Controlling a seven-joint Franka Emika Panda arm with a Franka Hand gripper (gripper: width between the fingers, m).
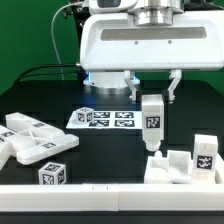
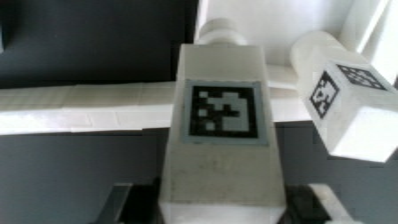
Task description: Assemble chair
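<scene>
Partly closed, end effector (image 1: 153,96) gripping upright white chair leg (image 1: 152,138), square marker tag (image 1: 153,121) on it, perhaps touching panel (image 1: 172,170) below

Just beside the white marker board (image 1: 105,118) with its black square tags, on the black table (image 1: 110,150), the white chair post (image 1: 152,120) bears a black-and-white tag, before a green backdrop (image 1: 30,40).

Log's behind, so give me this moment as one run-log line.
gripper: shut on chair leg | chair leg: upright, over seat piece, contact unclear | loose chair parts: exterior view's left
</scene>
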